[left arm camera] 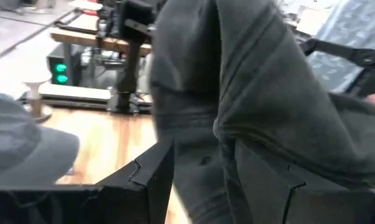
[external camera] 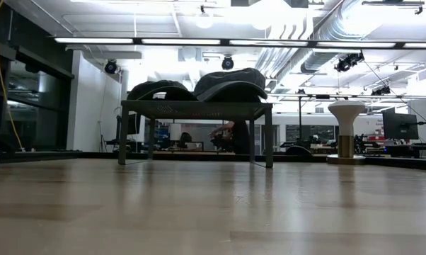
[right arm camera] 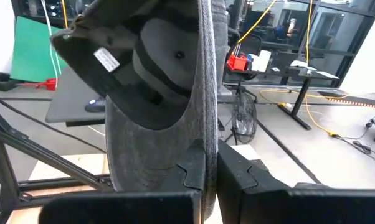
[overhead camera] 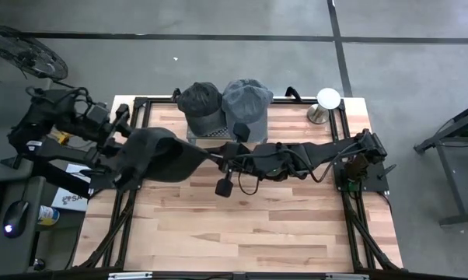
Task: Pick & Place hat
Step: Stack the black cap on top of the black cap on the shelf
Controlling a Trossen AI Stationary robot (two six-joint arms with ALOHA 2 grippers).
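A: Hat (overhead camera: 160, 155): dark grey fabric, suspended above the table (overhead camera: 257, 225) between both arms, left of centre in the high view. Which claw has it?

B: Only the right. The right claw (right arm camera: 210, 163) is fully closed on one thin edge of the fabric; in the right wrist view the cloth runs down into the seam between the two fingers (right arm camera: 250, 171). The hat's inside faces that camera, with a white label (right arm camera: 105, 59) sewn near the brim.

A: And the left claw?

B: The left claw (left arm camera: 228, 171) stands about half open, and the fabric passes between its fingers (left arm camera: 153, 171). It is not yet gripping the hat, which fills most of the left wrist view.

A: Arm positions?

B: In the high view the left arm (overhead camera: 71, 124) enters from the left edge of the table and meets the hat there. The right arm (overhead camera: 312, 159) reaches across from the right side, its claw at the hat's right edge near the table's middle.

A: Surrounding items?

B: A low metal rack (overhead camera: 218, 134) stands at the far edge of the table. Two more hats rest on it side by side, touching: a dark one (overhead camera: 200, 99) on the left, a lighter grey one (overhead camera: 246, 99) on the right. A white, mushroom-shaped stand (overhead camera: 327, 101) sits at the far right corner, apart from the rack. The low view shows the rack (external camera: 195, 110), both caps on top and the stand (external camera: 346, 131); neither claw appears in it.
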